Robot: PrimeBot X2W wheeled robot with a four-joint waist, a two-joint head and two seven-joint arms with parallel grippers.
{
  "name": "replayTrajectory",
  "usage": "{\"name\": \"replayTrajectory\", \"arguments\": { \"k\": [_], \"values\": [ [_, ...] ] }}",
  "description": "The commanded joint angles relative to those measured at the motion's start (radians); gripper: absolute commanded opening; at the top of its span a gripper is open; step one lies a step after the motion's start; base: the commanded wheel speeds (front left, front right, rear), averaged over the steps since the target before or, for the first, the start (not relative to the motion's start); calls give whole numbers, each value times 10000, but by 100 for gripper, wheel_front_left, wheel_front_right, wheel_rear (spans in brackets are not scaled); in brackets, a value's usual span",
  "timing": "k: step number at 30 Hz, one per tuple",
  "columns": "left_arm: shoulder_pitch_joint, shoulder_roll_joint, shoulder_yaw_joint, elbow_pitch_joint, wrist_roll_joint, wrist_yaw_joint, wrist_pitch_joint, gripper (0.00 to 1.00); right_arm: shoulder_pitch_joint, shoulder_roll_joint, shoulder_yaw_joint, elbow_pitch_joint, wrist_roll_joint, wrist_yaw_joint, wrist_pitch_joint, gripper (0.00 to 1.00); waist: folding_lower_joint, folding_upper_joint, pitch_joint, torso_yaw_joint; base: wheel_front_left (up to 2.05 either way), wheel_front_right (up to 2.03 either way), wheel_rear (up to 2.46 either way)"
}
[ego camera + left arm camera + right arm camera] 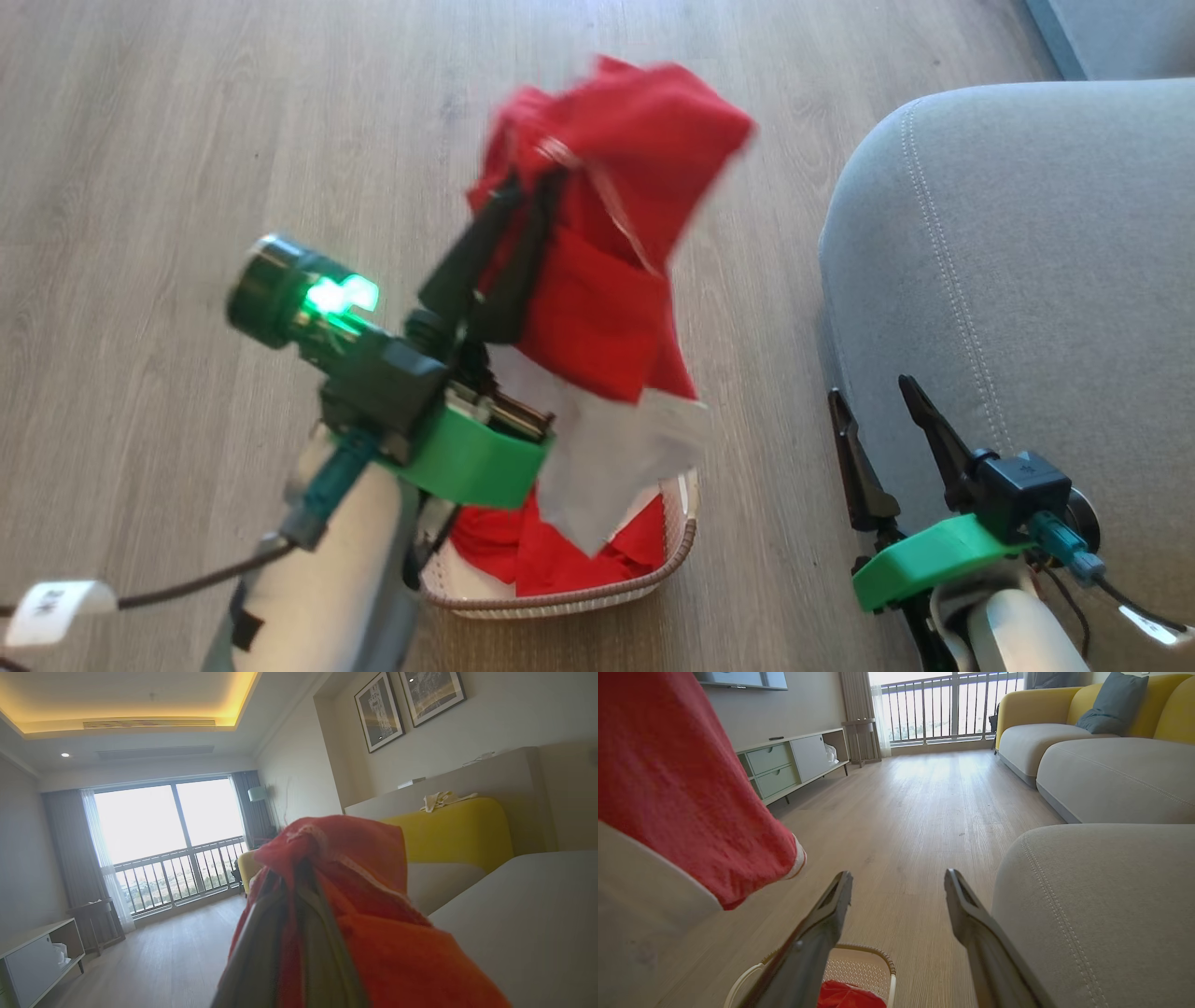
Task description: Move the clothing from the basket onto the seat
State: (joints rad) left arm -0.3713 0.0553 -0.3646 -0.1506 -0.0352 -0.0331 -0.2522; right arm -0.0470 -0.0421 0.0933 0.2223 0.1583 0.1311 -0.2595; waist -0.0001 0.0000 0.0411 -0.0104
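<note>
My left gripper [534, 182] is shut on a red garment with a white panel [607, 280], lifted well above the basket [677, 551] so that it hangs down toward it. More red clothing [551, 560] lies inside the basket on the floor. In the left wrist view the red fabric [355, 896] drapes over my shut fingers. The grey seat [1027, 280] stands to the right. My right gripper [873, 392] is open beside the seat's edge, nothing between its fingers. In the right wrist view the lifted garment [677, 779] hangs at the left, the basket [873, 963] sits below and the seat [1101, 905] is at the right.
Wooden floor [187, 140] surrounds the basket. A yellow-backed sofa with grey cushions [1064, 742] lies farther along on the right, a low cabinet [794, 763] stands against the left wall, and a balcony window [948, 704] closes the room's far end.
</note>
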Motion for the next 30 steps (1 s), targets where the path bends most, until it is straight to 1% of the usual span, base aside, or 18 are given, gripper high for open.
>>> {"name": "replayTrajectory", "arguments": {
  "k": [1,4,10,16,30],
  "values": [
    [-285,-7,217,-371,-37,-93,-95,0,-88,-81,160,-376,-60,-4,-23,100,1,0,-3,22,0,0,0],
    [-104,-20,-10,-314,-59,-250,-95,0,-75,-81,154,-391,-65,-4,-23,100,1,0,3,49,0,0,0],
    [53,-41,-341,-370,-134,-306,-95,0,-82,-81,197,-403,-73,-4,-23,100,1,0,14,96,0,0,0],
    [247,-47,-774,-380,-138,-490,-95,0,-101,-81,237,-395,-102,-4,-23,100,1,0,-4,79,0,0,0],
    [393,-50,-979,-434,-329,-352,-95,0,-104,-81,253,-393,-132,-4,-23,100,1,0,-21,37,0,0,0]
  ]
}}
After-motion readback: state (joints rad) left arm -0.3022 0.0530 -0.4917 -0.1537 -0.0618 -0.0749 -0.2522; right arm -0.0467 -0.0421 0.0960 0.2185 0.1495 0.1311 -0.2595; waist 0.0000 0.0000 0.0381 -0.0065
